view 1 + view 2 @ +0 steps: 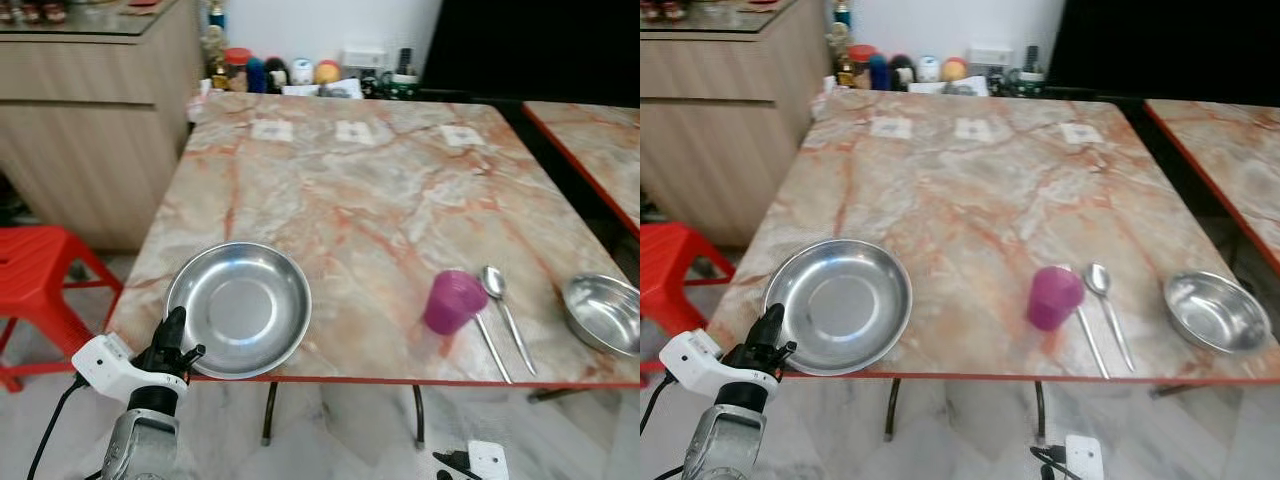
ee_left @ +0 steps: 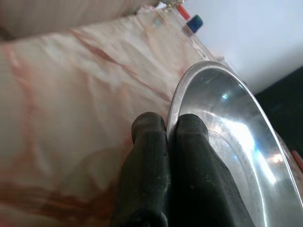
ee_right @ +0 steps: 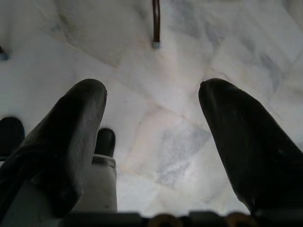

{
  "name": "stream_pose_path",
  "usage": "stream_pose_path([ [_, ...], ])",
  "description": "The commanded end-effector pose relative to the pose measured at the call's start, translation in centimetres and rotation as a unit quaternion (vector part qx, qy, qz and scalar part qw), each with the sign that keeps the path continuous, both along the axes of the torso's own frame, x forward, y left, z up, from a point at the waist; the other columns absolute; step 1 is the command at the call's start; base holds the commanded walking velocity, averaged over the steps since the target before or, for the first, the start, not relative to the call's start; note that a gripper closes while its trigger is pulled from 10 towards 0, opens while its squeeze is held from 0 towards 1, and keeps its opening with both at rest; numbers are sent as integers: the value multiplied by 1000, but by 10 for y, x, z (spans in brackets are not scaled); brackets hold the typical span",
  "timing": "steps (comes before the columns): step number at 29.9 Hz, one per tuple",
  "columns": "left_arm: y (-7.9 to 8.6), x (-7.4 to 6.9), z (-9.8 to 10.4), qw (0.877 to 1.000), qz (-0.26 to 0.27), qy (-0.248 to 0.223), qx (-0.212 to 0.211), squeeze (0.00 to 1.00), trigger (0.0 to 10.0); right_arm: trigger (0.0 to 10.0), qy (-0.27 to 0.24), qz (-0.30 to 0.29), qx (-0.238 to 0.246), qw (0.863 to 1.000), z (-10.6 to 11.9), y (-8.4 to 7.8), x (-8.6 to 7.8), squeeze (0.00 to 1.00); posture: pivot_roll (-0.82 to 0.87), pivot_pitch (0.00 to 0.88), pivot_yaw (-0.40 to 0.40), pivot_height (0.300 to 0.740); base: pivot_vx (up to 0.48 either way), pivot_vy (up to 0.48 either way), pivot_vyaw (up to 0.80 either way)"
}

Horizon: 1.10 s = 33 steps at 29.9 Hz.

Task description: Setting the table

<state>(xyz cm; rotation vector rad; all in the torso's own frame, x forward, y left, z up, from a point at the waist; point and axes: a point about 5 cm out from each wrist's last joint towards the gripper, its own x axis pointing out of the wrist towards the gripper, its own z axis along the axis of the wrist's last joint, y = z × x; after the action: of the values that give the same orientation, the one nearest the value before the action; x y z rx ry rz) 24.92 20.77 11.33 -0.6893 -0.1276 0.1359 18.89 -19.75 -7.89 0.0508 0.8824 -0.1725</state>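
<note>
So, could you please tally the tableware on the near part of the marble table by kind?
Steel plate: 1, its rim pinched by the left gripper
Steel bowl: 1
Purple cup: 1
Spoon: 1
Thin utensil handle beside the spoon: 1, kind unclear
Total: 5

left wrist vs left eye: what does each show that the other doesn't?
Left wrist: a close look at the left gripper, its two black fingers pinched on the round steel plate's rim.

Left eye: the purple plastic cup, metal spoon, small steel bowl, red plastic stool, and the right gripper hanging below the table edge.

Both: plate, marble-patterned tabletop, left gripper.
</note>
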Motion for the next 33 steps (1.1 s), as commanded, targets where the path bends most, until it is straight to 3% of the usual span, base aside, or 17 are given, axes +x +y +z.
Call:
stream_pose_path([
  [1, -1, -1, 4, 1000, 2, -10, 3, 0, 10000, 10000, 7, -7, 1, 1000, -2, -3, -5, 0, 127, 99, -98, 740, 0, 0, 800],
  [22, -1, -2, 5, 1000, 1, -13, 6, 0, 10000, 10000, 0, -5, 6, 1000, -1, 4, -1, 0, 129, 100, -96, 740, 0, 0, 84],
  [33, -1, -1, 6, 1000, 2, -14, 5, 0, 10000, 10000, -4, -5, 7, 1000, 1, 3, 2, 0, 130, 101, -95, 740, -149, 0, 622],
])
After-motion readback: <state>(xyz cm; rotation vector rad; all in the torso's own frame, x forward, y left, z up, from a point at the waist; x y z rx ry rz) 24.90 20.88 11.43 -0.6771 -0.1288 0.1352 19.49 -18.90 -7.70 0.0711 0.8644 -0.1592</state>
